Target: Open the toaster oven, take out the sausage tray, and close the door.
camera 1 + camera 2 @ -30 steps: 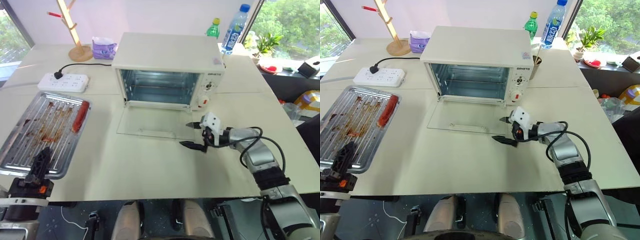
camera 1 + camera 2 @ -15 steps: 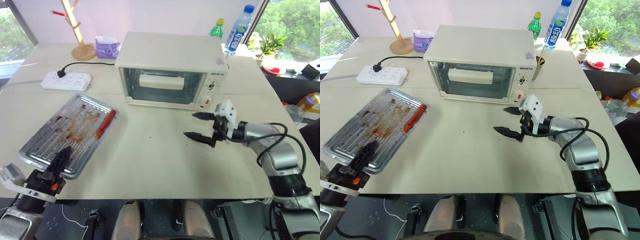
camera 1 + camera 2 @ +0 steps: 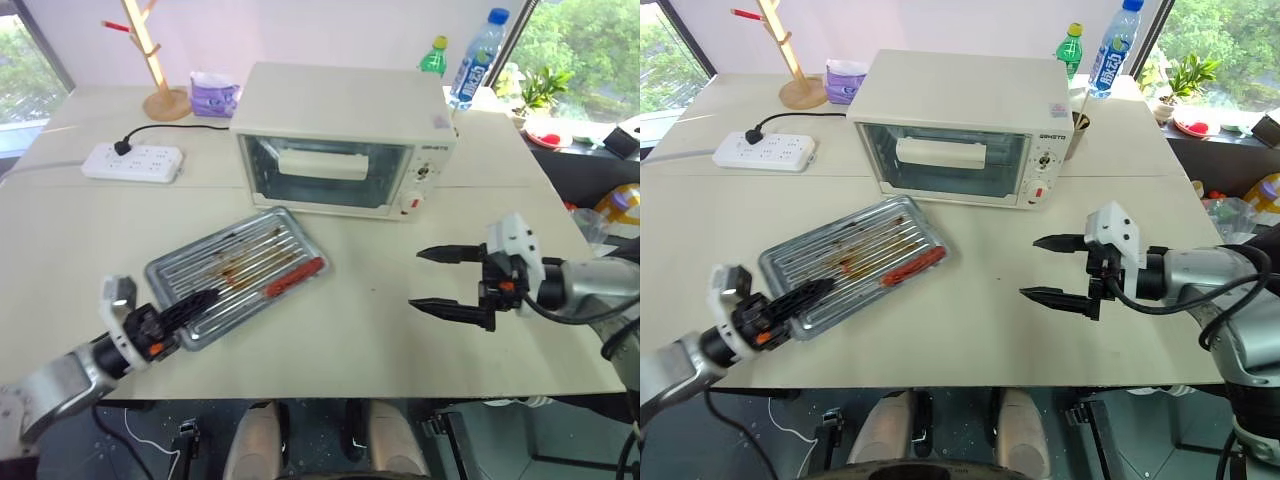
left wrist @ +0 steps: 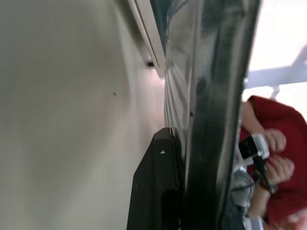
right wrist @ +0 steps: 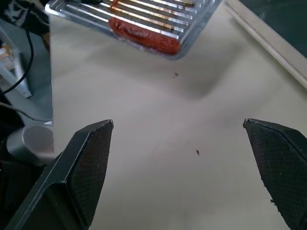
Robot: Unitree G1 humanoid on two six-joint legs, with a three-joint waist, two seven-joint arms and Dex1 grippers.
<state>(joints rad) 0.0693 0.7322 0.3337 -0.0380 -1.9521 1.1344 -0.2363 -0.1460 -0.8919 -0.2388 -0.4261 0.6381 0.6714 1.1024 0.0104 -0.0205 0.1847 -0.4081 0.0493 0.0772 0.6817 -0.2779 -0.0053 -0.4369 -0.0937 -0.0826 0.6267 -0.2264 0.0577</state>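
The left gripper point(image 3: 195, 301) is clenched on the near-left rim of the sausage tray point(image 3: 235, 270), which is held slanted a little above the worktop point(image 3: 340, 340) in front of the toaster oven point(image 3: 340, 140). One reddish sausage point(image 3: 293, 277) lies along the tray's right side, and brown stains streak the ribbed metal. In the left wrist view the tray's edge point(image 4: 216, 96) runs between the two black fingers, with a person in a red top beyond it.

The right gripper point(image 3: 450, 281) hangs above bare worktop to the right of the tray and well apart from it, its two fingers spread wide and grasping nothing. The right wrist view looks between those fingers to the sausage and the tray's far corner.

The oven's door point(image 3: 325, 170) stands shut, its white bar handle point(image 3: 318, 163) showing across the glass; the knobs and red switch point(image 3: 412, 203) sit on the right panel. Nothing lies between the tray and the oven.

Behind, a white power strip point(image 3: 132, 162) with a black plug lies at the left, beside a wooden stand point(image 3: 160, 90) and a purple packet point(image 3: 214, 95). A green bottle point(image 3: 431, 57) and a blue-labelled water bottle point(image 3: 474, 60) stand behind the oven's right corner.
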